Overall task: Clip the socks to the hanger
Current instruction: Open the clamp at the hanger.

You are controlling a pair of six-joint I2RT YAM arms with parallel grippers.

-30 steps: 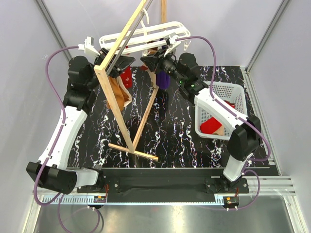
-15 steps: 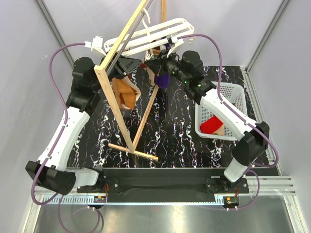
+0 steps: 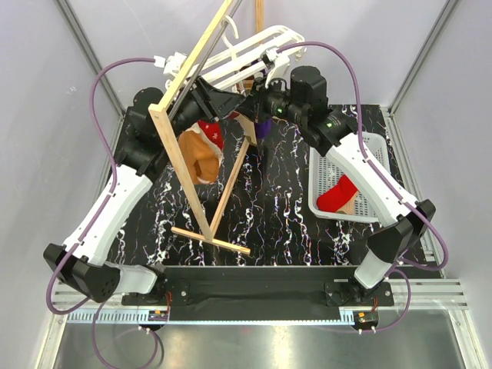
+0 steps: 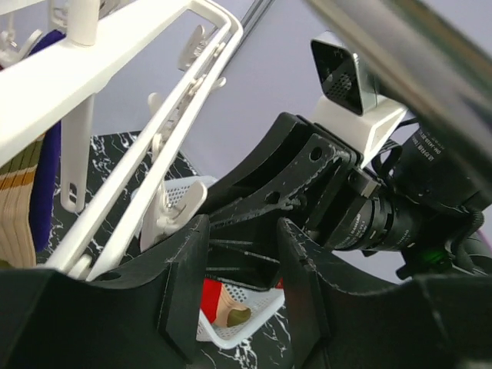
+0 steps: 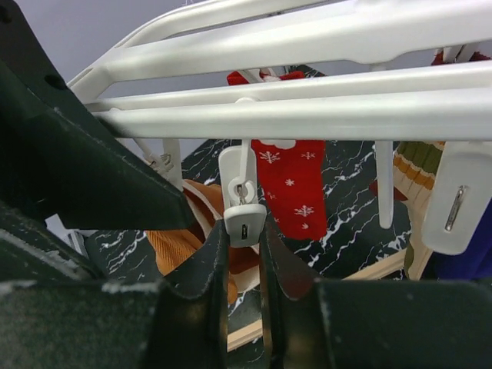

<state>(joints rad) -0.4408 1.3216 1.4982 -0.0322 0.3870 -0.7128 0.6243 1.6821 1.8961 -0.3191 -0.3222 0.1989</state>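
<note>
Checking in from the remote station. The hanger (image 3: 254, 54) is up at the top of the wooden stand (image 3: 181, 165), above the far side of the counter (image 3: 292, 223). In the overhead view its long axis runs left to right and it's tipped, right end higher than the left.

The right end effector (image 5: 244, 240) is pinched narrow on a white peg (image 5: 244, 219) dangling under one of the hanger's bars, a finger on each side of the peg body.

The left end effector (image 4: 240, 288) sits just under the hanger bars, jaws about half apart with nothing between them.

A red sock (image 5: 296, 192) with snowflakes hangs from the frame, long axis straight down, white clips at the top. An orange-tan sock (image 5: 181, 238) hangs lower and to its left, and a striped sock (image 5: 419, 177) is off to the right. A second red sock (image 3: 338, 196) lies in the white basket (image 3: 361, 142) on the right of the counter.
</note>
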